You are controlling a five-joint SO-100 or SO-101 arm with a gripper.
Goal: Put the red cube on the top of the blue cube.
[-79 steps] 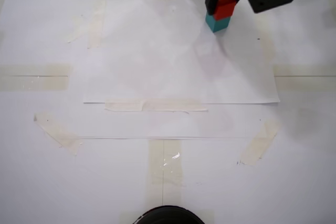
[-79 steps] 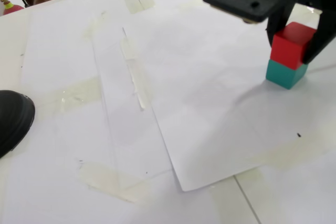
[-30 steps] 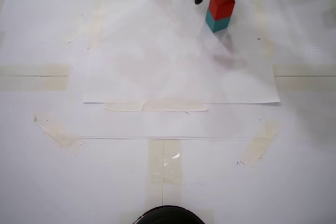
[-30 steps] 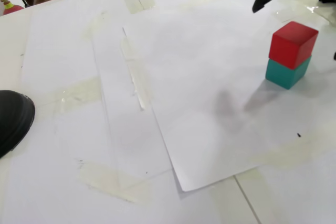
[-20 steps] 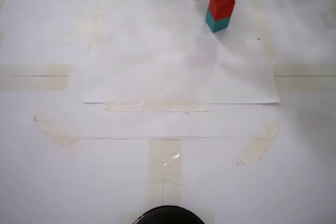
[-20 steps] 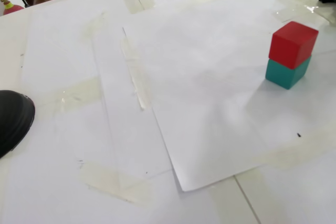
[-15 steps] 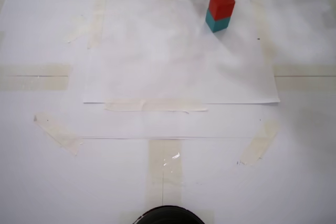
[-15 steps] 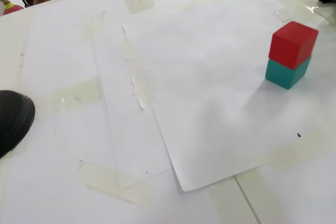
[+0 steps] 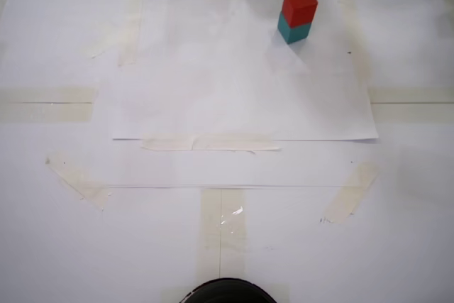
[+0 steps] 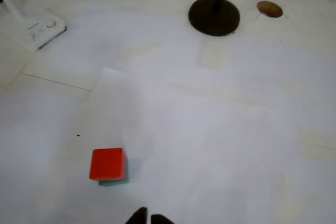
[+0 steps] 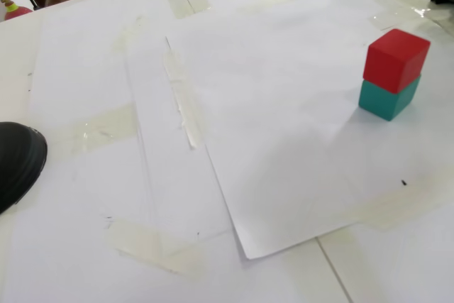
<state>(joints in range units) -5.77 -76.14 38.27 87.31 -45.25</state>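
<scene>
In the wrist view, two dark fingertips of the gripper (image 10: 146,217) peek in at the bottom edge. They sit close together with a thin gap, and nothing is between them. So little of them shows that how far open they are cannot be told.

A little farther off, up and to the left of the tips, the red cube (image 10: 107,164) sits on top of the blue cube (image 10: 116,180). Only a thin teal strip shows under the red one there. In both fixed views the stack stands straight on a sheet of white paper (image 9: 241,90), red cube (image 9: 299,4) above blue cube (image 9: 293,31), and nothing else touches it.

Strips of pale tape (image 9: 210,144) hold the paper down.

Far back in the wrist view stands a round black base (image 10: 214,16) with a thin pole. A small brown spot (image 10: 270,9) lies beside it, and a white lamp base (image 10: 32,28) sits at the far left.
</scene>
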